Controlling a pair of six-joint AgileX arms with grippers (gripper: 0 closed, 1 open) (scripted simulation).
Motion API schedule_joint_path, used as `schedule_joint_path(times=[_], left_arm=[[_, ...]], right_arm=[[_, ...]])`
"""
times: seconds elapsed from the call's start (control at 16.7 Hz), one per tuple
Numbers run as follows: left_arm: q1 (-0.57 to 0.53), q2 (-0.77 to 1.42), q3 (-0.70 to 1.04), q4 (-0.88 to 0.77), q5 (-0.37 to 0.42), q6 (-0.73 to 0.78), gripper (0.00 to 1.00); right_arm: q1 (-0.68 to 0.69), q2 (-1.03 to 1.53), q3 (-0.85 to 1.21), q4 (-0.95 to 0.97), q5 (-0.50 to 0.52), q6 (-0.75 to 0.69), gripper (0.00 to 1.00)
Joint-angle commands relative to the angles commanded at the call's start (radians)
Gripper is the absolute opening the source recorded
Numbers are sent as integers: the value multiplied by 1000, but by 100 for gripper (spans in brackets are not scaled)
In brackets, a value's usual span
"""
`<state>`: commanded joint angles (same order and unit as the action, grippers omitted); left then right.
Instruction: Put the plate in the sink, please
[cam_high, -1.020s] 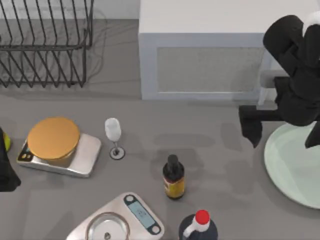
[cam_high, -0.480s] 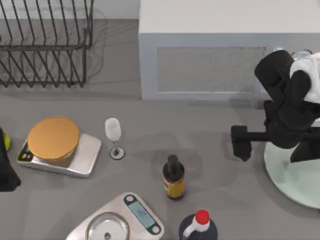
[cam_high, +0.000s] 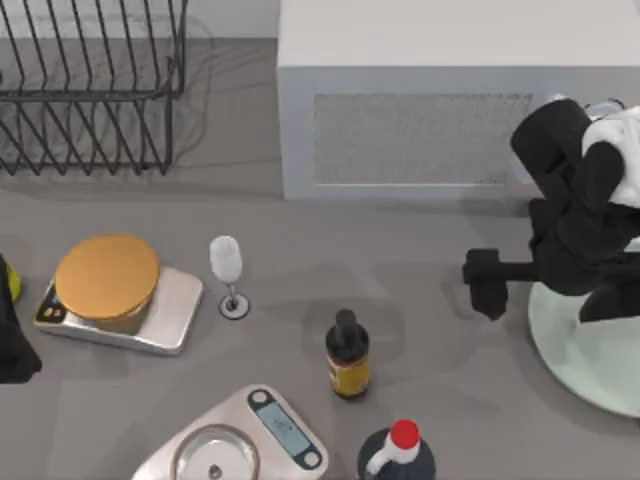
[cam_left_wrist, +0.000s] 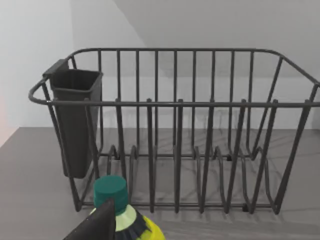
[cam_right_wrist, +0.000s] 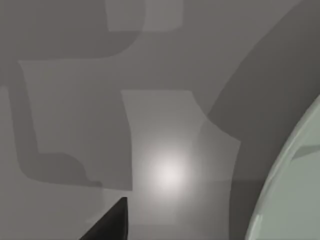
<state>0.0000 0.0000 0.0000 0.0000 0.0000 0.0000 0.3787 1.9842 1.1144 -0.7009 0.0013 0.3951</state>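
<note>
The pale mint-green plate (cam_high: 590, 350) lies flat on the grey counter at the right edge of the top view, partly under my right arm. My right gripper (cam_high: 547, 292) hangs over the plate's left rim with its jaws wide open. One finger (cam_high: 486, 285) is out over bare counter and the other (cam_high: 606, 300) is above the plate. In the right wrist view the plate's rim (cam_right_wrist: 292, 200) curves along one side, and a dark fingertip (cam_right_wrist: 111, 224) shows over the counter. My left gripper (cam_high: 10, 345) is parked at the left edge. The sink is out of view.
A white microwave (cam_high: 420, 110) stands behind the plate and a wire dish rack (cam_high: 90, 90) at the back left. A scale with a golden disc (cam_high: 108, 275), a wine glass (cam_high: 226, 262), a dark bottle (cam_high: 347, 355), a second scale (cam_high: 240, 440) and a red-capped bottle (cam_high: 400, 450) occupy the middle and front.
Over the last second my right arm swung left and turned, bringing its open fingers across the plate's left rim. It has barely moved in the last half second.
</note>
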Motion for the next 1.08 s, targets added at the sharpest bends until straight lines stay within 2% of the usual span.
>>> schedule_joint_path(times=[0.6, 1.08], left_arm=[[0, 0, 0, 0, 0, 0, 100], [0, 0, 0, 0, 0, 0, 100]], right_arm=[[0, 0, 0, 0, 0, 0, 2], [0, 0, 0, 0, 0, 0, 0]])
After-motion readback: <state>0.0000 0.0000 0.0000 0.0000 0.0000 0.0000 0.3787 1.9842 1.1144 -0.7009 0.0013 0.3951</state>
